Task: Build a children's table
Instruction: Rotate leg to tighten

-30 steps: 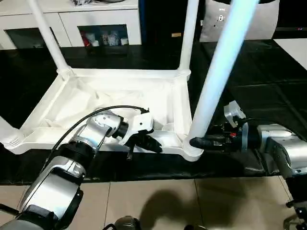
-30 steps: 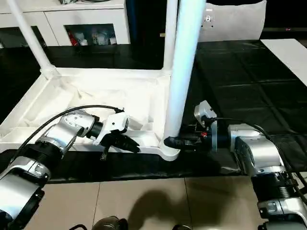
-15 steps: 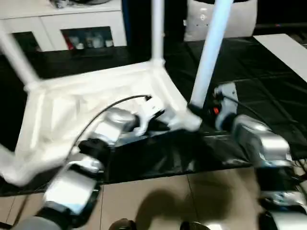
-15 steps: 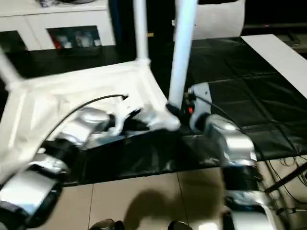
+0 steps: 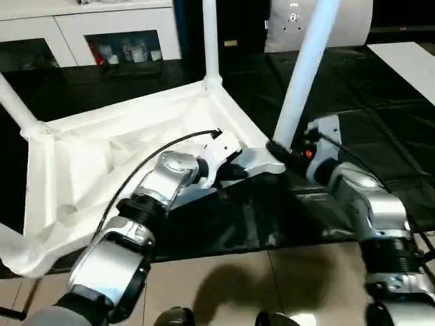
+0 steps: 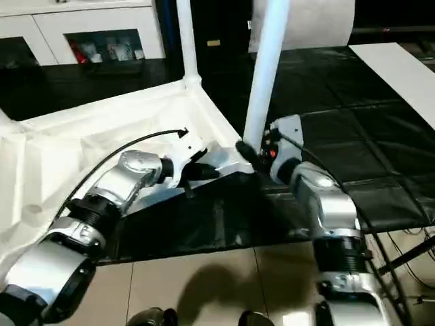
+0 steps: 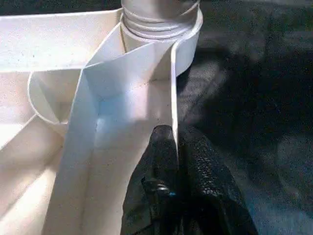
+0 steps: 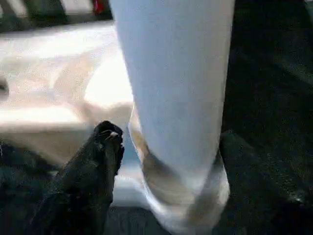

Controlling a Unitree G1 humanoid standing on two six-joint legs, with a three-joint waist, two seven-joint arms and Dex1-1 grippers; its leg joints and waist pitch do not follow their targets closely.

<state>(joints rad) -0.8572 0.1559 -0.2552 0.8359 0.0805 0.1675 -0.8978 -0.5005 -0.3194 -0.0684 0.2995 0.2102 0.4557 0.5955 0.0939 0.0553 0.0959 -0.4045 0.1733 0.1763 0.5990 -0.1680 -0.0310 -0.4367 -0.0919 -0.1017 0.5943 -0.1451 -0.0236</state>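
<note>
The children's table (image 5: 102, 149) lies upside down on a black mat, white, with its ribbed underside up and its legs standing in the corner sockets. My left gripper (image 5: 234, 170) is shut on the thin rim wall of the top, just beside the near right corner socket (image 7: 161, 29); its fingers (image 7: 205, 171) pinch the rim from both sides. My right gripper (image 5: 282, 151) is open around the foot of the near right leg (image 5: 306, 68). One finger (image 8: 98, 166) stands a little off the leg (image 8: 176, 73). A far leg (image 5: 211, 41) and a left leg (image 5: 13, 102) also stand upright.
A white cabinet with glass doors (image 5: 102, 34) runs along the back. The black mat (image 5: 367, 102) spreads to the right, with a white sheet (image 5: 408, 61) at its far right corner. A pale cushion (image 5: 353, 27) stands behind. Tiled floor (image 5: 224, 285) lies in front.
The table has swung round: its near right corner moved away from me and to the right, so the near edge now runs slantwise. Both grippers went with that corner. The camera also shifted.
</note>
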